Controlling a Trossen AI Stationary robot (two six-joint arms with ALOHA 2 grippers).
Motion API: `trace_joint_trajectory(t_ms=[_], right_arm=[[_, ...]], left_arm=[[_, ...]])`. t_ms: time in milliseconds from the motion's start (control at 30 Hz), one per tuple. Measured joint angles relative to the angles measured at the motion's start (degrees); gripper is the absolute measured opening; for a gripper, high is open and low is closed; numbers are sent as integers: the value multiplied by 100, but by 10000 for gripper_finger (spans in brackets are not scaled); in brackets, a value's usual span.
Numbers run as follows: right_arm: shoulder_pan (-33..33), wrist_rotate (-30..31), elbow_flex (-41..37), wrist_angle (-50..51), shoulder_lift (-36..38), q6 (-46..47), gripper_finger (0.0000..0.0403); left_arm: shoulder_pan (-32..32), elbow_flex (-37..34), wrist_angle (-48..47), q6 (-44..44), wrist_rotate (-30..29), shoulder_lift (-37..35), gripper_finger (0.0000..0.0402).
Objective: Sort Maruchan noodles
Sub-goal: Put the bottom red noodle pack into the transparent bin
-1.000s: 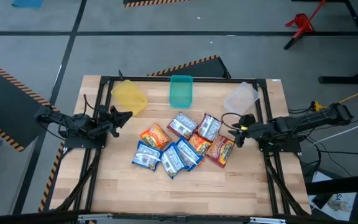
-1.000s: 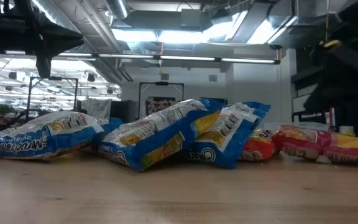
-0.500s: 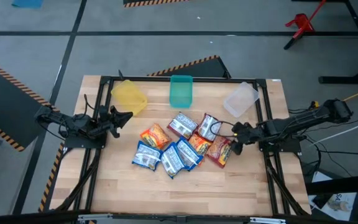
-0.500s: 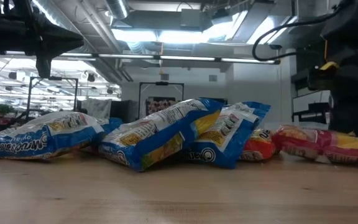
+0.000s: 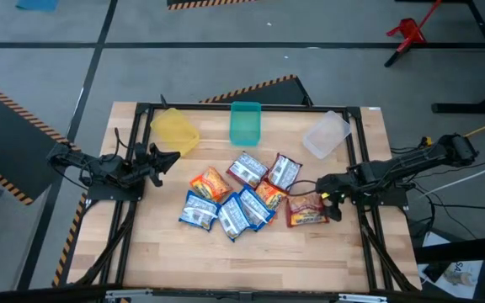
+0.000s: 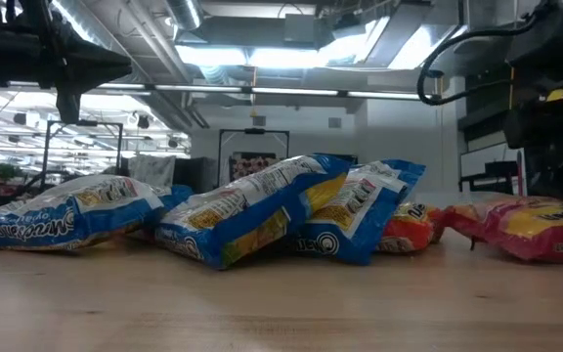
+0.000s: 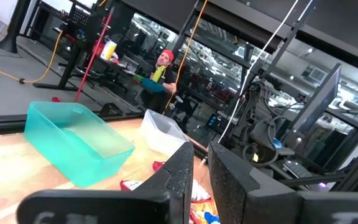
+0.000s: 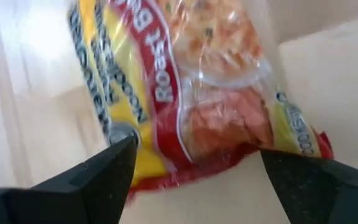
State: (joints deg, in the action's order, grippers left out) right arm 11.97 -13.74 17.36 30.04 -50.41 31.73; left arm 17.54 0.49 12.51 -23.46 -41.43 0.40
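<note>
Several Maruchan noodle packets (image 5: 234,198), blue-and-white, orange and red, lie in a loose pile at mid-table. One red-and-yellow packet (image 5: 307,211) lies flat just to the right of the pile. My right gripper (image 5: 331,200) points steeply down at its right end, open. In the right wrist view its fingers stand on either side of the packet's (image 8: 191,93) end. My left gripper (image 5: 168,160) waits at the table's left, above the wood, its fingers (image 7: 185,171) close together with nothing between them. My right gripper stands open over the red-and-yellow packet's right end (image 8: 166,177), coming from above and from the table's right. One finger (image 8: 114,168) overlaps the packet's corner. I cannot tell whether it touches the wrapper. The packet lies flat on the table.
Three bins stand along the far edge: yellow (image 5: 175,130), teal (image 5: 245,123) and clear (image 5: 326,135). Black frame rails (image 5: 360,151) run along the table's sides. Bare wood lies in front of the pile toward the near edge.
My right gripper has tipped steeply downward and gone down and toward the near edge, onto the red-and-yellow packet. That packet has turned about and slid toward the near right, away from the pile, and now lies more crosswise.
</note>
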Motion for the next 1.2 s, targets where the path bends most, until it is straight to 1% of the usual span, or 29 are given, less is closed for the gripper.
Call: trace_joint_trajectory(t_ms=[67,167,267,300,467,567,633,700,800,900,967,1100,1200], right_arm=[[2,63,-2,224,0,231,324],[0,426,-2,453,2,791,324],[4,831,-2,353,2,1439,324],[3,920,-3,259,2,1490,324],[0,942,-6,-68,11,1820,324],[0,777,-6,-295,187,2078,324],[0,864,-6,-410,353,2349,324],[0,1174,-6,-458,549,2759,324],[0,1823,-6,-454,778,3462,324],[0,2302,-6,-463,869,3734,324],[0,2480,-6,-467,838,3828,324],[0,2624,-12,-510,479,3989,324],[0,2687,-13,-911,249,3998,324]], left_arm=[[-2,0,0,-2,-2,0,44],[-2,0,-3,1,-2,0,44],[-2,0,-4,2,-2,0,44],[-2,0,-4,0,-2,0,44],[-1,0,-4,-2,-2,0,44],[0,0,-4,-4,-2,0,44],[0,0,-4,-4,-2,0,44],[-2,0,-7,-4,-2,0,44],[-1,0,-7,-9,-3,0,44],[-2,0,-7,-2,-4,0,44],[-2,0,-7,0,-4,0,44],[-1,0,-9,0,-4,0,44],[-2,0,-36,2,-4,0,44]])
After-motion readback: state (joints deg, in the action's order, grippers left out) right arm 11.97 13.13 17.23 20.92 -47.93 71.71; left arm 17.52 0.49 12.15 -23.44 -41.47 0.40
